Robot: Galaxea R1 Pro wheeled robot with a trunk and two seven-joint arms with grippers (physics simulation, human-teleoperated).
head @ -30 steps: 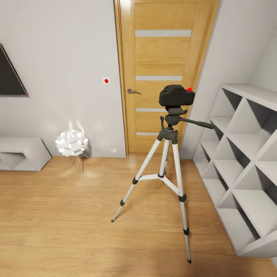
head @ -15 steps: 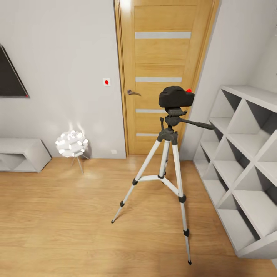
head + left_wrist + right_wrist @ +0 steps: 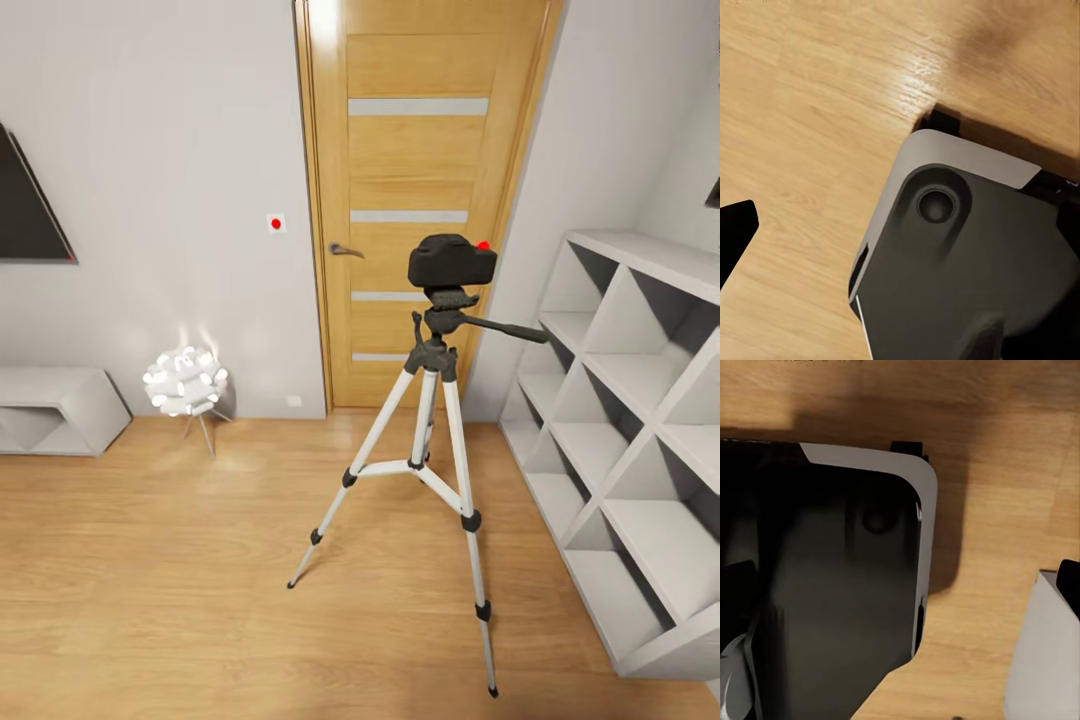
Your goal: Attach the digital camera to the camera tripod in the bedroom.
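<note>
The small black digital camera [image 3: 451, 261], with a red dot on top, sits on the dark grey head of the camera tripod [image 3: 432, 400]. The tripod stands upright on the light wood floor in front of the wooden door [image 3: 420, 200], its pan handle pointing right toward the shelves. In the left wrist view one black fingertip [image 3: 735, 240] pokes in at the picture's edge over the floor, beside my grey base [image 3: 967, 262]. In the right wrist view another black fingertip [image 3: 1070, 585] shows at the edge. Nothing lies between the fingers of either gripper.
White cube shelves [image 3: 640, 420] line the right wall close to the tripod's right leg. A glowing white ball lamp [image 3: 186, 380] and a low white bench [image 3: 55, 410] stand at the left wall, under a dark wall screen [image 3: 25, 210]. Open wood floor lies in front.
The whole head view has shifted a little, with the door and tripod sitting slightly lower and smaller, so the camera moved. The camera stays seated on the tripod.
</note>
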